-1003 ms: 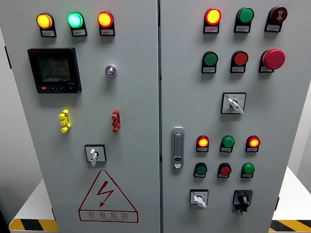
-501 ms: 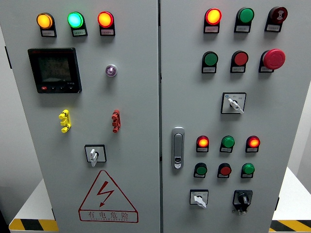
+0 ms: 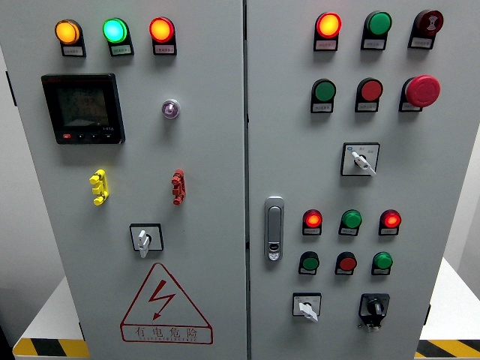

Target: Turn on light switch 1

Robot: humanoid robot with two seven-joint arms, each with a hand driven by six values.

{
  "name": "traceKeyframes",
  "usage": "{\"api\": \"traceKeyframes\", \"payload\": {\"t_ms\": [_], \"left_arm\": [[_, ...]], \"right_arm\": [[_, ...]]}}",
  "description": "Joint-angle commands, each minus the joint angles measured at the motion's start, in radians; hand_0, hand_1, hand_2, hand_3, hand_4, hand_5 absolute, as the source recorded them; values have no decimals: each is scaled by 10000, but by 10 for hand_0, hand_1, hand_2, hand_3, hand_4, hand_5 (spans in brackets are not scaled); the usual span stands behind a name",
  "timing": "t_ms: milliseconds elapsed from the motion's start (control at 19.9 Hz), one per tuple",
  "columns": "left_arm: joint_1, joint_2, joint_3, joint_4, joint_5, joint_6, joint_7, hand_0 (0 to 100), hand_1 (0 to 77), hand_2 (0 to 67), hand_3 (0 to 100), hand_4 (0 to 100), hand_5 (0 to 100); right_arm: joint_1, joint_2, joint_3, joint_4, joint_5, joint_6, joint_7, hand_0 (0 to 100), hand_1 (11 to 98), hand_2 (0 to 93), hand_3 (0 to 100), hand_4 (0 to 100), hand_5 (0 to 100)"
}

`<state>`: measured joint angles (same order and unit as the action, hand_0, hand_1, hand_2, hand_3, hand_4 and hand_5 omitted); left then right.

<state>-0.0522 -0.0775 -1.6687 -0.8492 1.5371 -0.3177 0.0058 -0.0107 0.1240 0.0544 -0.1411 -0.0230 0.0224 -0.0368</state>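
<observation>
A grey electrical cabinet with two doors fills the head view. The left door carries a yellow toggle switch [image 3: 99, 187], a red toggle switch [image 3: 178, 187] and a white rotary selector [image 3: 145, 238]. On the right door are a white selector [image 3: 361, 160], a lower white selector [image 3: 307, 306] and a black knob switch [image 3: 374, 307]. I cannot tell which one is switch 1; the labels are too small to read. Neither of my hands shows in the picture.
Lit lamps run along the top of the left door [image 3: 115, 31], above a black meter [image 3: 82, 109]. The right door has a red mushroom stop button [image 3: 422, 91], rows of push buttons and lamps [image 3: 351, 220], and a chrome door handle [image 3: 274, 228]. A high-voltage warning triangle [image 3: 165, 304] sits low on the left.
The view has drifted a hair sideways. Nothing on the panel has changed.
</observation>
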Motion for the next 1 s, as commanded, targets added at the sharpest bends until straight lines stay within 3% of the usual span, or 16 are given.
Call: {"api": "traceKeyframes", "payload": {"t_ms": [0, 401, 501, 702, 953], "left_arm": [[0, -23, -247, -907, 0, 2, 3, 0, 299, 242, 473, 650, 312], [46, -69, -294, -3868, 0, 2, 111, 0, 340, 295, 605, 795, 496], [46, -54, -279, -4620, 15, 2, 172, 0, 335, 299, 607, 793, 504], [31, -54, -279, -6031, -15, 2, 984, 0, 321, 302, 605, 790, 513], [-76, -54, -187, -7060, 0, 2, 1199, 0, 303, 300, 604, 790, 508]], "right_arm": [[-1, -13, 8, 0, 0, -9, 0, 0, 199, 0, 198, 194, 104], [-1, 2, 9, 0, 0, 7, 0, 0, 198, 0, 198, 194, 104], [-1, 2, -7, 0, 0, 7, 0, 0, 199, 0, 198, 194, 104], [-1, 2, -7, 0, 0, -9, 0, 0, 199, 0, 198, 194, 104], [-1, 2, 8, 0, 0, 7, 0, 0, 200, 0, 198, 194, 104]]}}
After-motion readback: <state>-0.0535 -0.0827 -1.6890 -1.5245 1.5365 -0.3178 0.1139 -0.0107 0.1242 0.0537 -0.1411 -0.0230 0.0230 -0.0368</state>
